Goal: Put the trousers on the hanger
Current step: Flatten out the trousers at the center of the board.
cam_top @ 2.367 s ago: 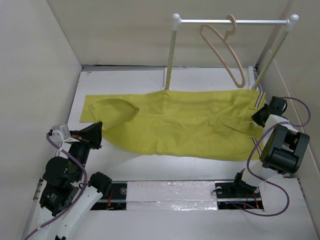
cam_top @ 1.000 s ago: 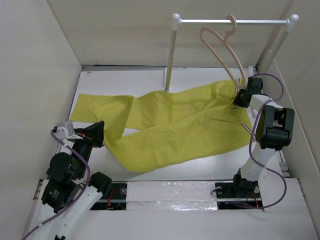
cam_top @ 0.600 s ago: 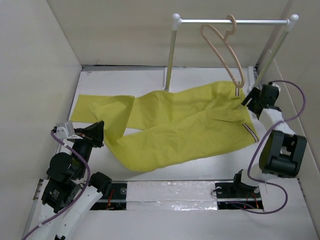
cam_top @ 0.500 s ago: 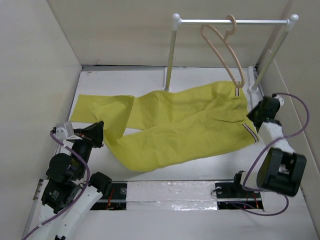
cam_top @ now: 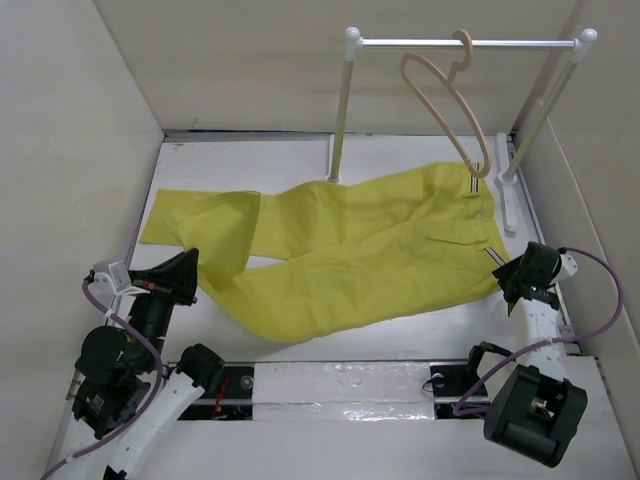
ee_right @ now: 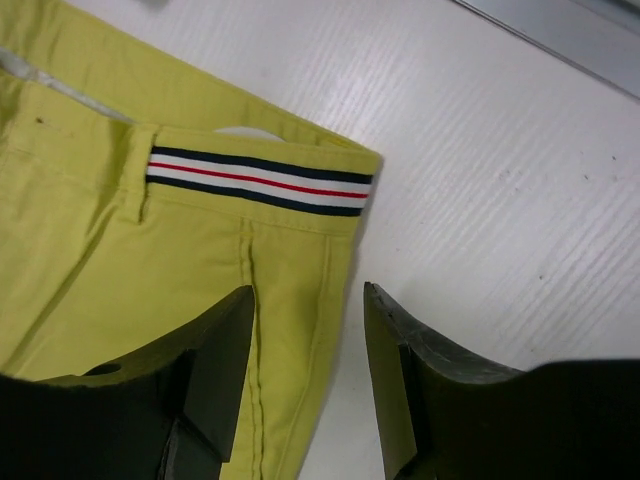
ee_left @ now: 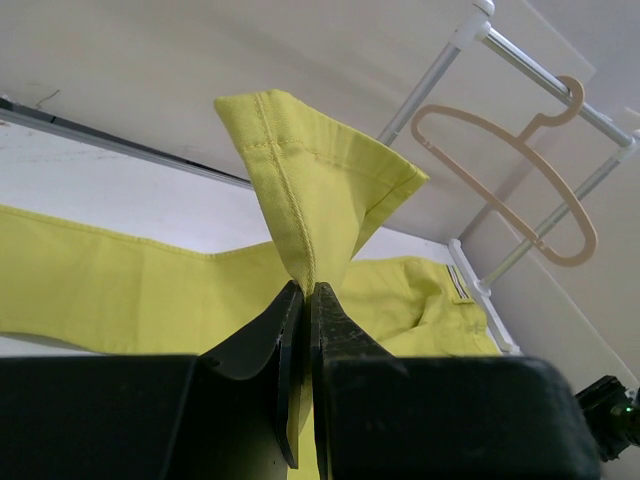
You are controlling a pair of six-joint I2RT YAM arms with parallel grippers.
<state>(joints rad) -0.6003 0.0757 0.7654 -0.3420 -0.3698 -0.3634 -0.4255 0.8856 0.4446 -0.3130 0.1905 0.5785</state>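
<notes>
Nearest us, our left gripper (ee_left: 305, 292) is clamped tight on a fold of hem from one leg of the trousers (cam_top: 360, 250), holding it in a peak off the table (cam_top: 300, 340). Our right gripper (ee_right: 305, 300) hangs parted and empty over the corner of the striped waistband (ee_right: 260, 182), one finger above cloth and the other above bare table. The trousers lie spread across the middle, waist to the right and legs to the left. At the back, the hanger (cam_top: 447, 105) dangles from the white rail (cam_top: 460, 43). We judge two risks. A shallow bite on that corner could slip. Cloth hauled upward could also knock the lightly hooked hanger off the rail.
</notes>
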